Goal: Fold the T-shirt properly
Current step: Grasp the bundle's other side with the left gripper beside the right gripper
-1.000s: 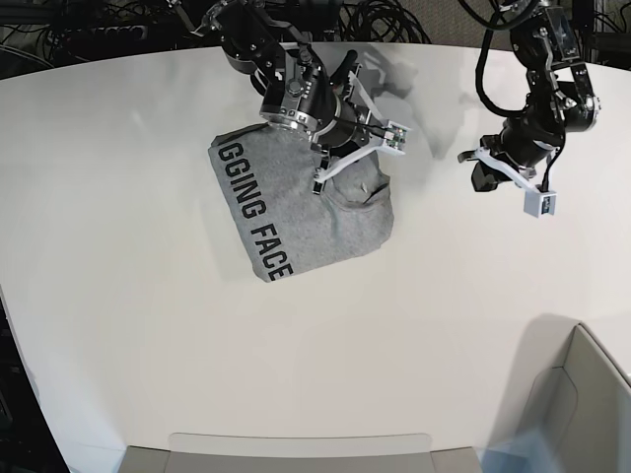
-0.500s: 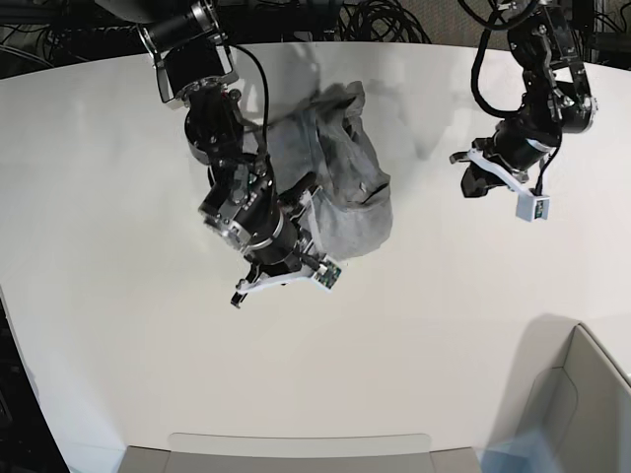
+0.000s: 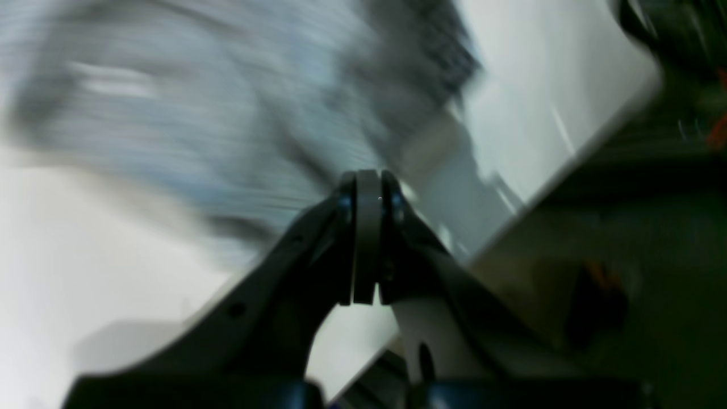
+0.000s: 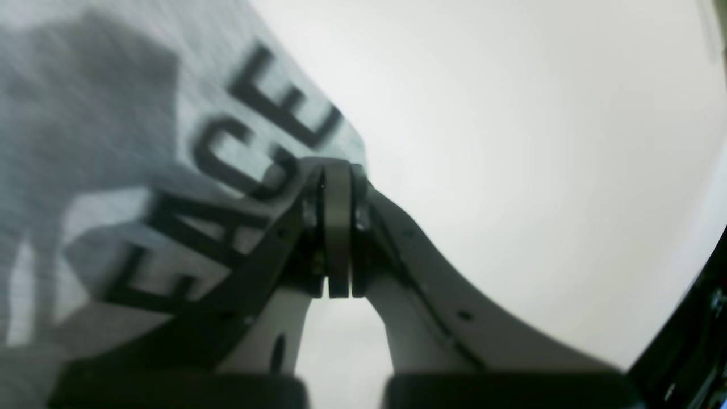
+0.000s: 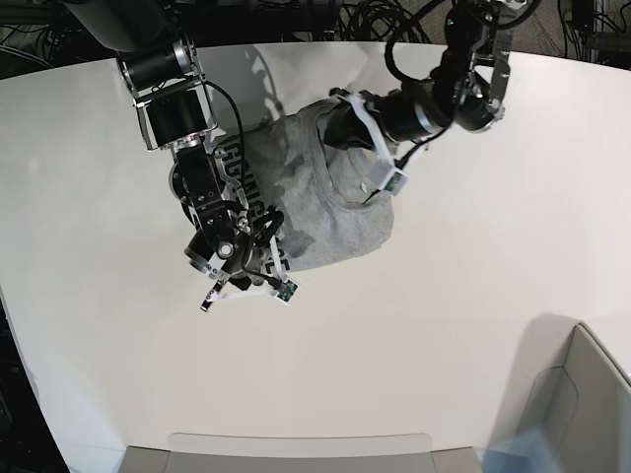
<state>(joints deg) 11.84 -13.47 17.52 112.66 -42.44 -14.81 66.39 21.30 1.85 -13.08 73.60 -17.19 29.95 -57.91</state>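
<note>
The T-shirt (image 5: 330, 202) lies folded into a compact grey packet in the middle of the white table, with black lettering along its left edge. In the right wrist view the letters "FACE" (image 4: 227, 170) run up to the packet's corner. My right gripper (image 5: 284, 290) (image 4: 336, 177) hovers at that lower-left corner, jaws pressed together with nothing between them. My left gripper (image 5: 393, 183) (image 3: 368, 183) is over the packet's upper right edge, also shut and empty. The left wrist view shows the T-shirt (image 3: 187, 108) only as a motion-blurred grey mass.
A grey box (image 5: 582, 394) stands at the table's front right corner, and a flat grey tray (image 5: 296, 448) lies along the front edge. Black cables (image 5: 385, 15) crowd the space behind the table's far edge. The table's edge (image 3: 568, 153) crosses the left wrist view.
My right arm swung from the shirt's top right down to its lower-left corner. My left arm came in from the table's right side to over the shirt's upper right edge.
</note>
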